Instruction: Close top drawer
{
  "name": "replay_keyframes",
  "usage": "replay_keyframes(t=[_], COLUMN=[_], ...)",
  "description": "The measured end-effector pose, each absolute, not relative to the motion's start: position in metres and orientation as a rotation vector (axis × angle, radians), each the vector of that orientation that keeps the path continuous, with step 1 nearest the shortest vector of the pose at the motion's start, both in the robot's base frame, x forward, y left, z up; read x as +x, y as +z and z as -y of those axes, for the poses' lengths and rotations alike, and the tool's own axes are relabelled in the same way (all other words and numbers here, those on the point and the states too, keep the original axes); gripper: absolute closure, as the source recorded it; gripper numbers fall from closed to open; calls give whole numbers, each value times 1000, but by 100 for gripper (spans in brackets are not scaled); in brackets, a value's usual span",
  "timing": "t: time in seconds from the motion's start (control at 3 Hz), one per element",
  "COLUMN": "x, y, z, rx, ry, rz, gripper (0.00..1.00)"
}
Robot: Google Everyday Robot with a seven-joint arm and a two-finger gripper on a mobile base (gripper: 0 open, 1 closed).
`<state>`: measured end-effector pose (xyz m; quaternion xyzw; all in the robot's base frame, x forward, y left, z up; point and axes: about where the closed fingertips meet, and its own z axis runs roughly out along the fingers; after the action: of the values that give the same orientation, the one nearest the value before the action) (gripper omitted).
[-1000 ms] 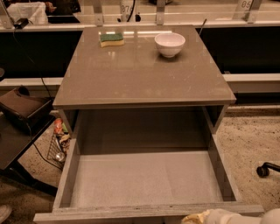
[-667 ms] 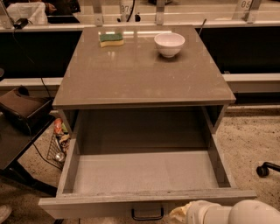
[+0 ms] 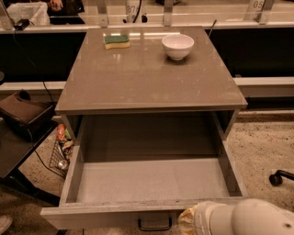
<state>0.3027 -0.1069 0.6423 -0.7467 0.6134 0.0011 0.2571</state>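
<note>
Back tag (image 3: 256, 4) reads "05". Top drawer (image 3: 151, 181) open wide, pale grey, dark loop handle (image 3: 155, 224). Hand (image 3: 187, 221) at drawer front, rt of handle; grip can't tell.

– From where does the one camera look?
– From high in front of the cabinet (image 3: 147, 78), facing forward and down into the open top drawer (image 3: 115, 215).
– Is it near?
– Quite near. The drawer front reaches the lower edge, and the gripper (image 3: 187, 220) shows at the bottom right, just beside the handle (image 3: 155, 225).
</note>
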Motion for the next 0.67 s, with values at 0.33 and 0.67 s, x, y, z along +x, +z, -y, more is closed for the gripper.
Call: replay_keyframes(t=[0.33, 0.67], x=[322, 345], y=[636, 631], z=[108, 107], rx=[-2018, -2031], ry=[-4, -11], rz=[-1670, -1669], gripper=[100, 100])
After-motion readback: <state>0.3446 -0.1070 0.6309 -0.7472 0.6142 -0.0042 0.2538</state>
